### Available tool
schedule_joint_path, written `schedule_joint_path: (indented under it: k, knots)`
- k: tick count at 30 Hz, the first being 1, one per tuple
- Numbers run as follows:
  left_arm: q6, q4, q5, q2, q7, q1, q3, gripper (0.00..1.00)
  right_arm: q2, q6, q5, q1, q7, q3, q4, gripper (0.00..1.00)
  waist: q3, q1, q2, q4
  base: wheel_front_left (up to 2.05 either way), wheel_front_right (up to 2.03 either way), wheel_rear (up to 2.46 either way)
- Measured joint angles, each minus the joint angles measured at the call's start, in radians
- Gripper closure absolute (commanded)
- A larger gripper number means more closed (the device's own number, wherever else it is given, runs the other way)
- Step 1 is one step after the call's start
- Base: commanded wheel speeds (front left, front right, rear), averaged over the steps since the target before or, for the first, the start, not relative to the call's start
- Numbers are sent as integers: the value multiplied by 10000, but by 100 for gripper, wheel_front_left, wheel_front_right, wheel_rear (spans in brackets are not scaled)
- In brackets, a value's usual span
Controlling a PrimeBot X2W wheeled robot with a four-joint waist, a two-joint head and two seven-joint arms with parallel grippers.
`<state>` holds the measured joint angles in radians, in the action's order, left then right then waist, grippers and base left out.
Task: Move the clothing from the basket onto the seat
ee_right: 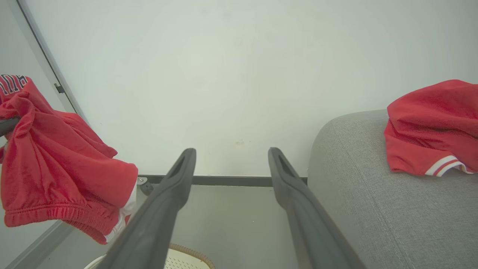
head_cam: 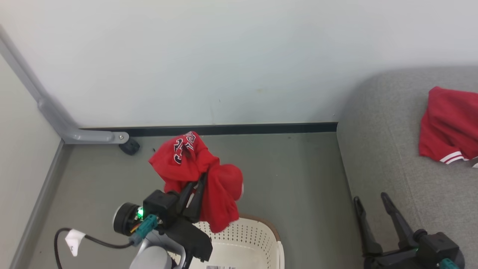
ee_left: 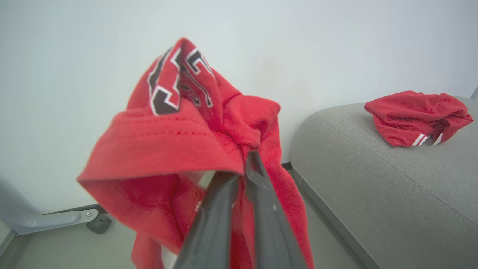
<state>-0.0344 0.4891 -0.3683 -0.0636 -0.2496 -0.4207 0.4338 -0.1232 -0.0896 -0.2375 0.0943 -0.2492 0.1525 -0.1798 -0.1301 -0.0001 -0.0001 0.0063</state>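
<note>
While our left gripper (head_cam: 201, 179) was clamped on a bunched fold of one red garment (head_cam: 220, 194), the cloth hung from the closed fingers above the far rim of the basket (head_cam: 257, 231). Its lettered part was draped over the fingertips and its hem dangled towards the rim. From the head view we could not tell whether the hem touched the rim.

A second red garment (head_cam: 448, 127), with white-striped trim, lay on the seat (head_cam: 388, 149), well apart to our right. Our right gripper (head_cam: 370, 198) hung with its fingers spread and nothing between them, just beside the seat's near edge.

We judged the step in hand to be the carry: this piece was out of the basket and not yet on the seat. The next move, as we read it, called for swinging the left arm rightwards across the floor (head_cam: 298, 175). The right gripper would need to close on the garment between the arms, short of the seat, before the left fingers parted. Whether more clothing lay in the basket we could not see.
</note>
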Motion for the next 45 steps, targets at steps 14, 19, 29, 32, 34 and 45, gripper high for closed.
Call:
schedule_joint_path:
  k: [14, 19, 29, 32, 34, 45]
  knots:
    - [-291, -1452, 107, 2, 0, 1346, 966, 100, 148, 2, 0, -885, 17, 337, 412, 0, 880, 1, 0, -530, 0, 0, 0]
    - [-290, -1753, 107, -8, 0, 1482, 1009, 100, 163, 13, 0, -1111, 27, 389, 646, 0, 1019, 0, 1, -621, 0, 0, 0]
    - [-272, -2144, 109, -77, 117, 1645, 1007, 100, 278, 0, 0, -1256, 127, 1007, 1195, 0, 1106, 2, 2, -611, 0, 0, 0]
    - [-270, -2220, 119, -79, 194, 1645, 1011, 100, 305, -86, 2, -1253, 205, 1333, 1417, 0, 1125, 2, 1, -571, 0, 0, 0]
    - [-272, -2243, 121, -75, 291, 1635, 1076, 100, 341, -117, 2, -1254, 245, 1590, 1484, 0, 1139, 2, 1, -520, 0, 0, 0]
    - [-276, -2370, 119, -38, 508, 1623, 1396, 100, 506, -265, -92, -1217, 677, 3568, 1457, 0, 1263, 2, 2, -4, 0, 0, 0]
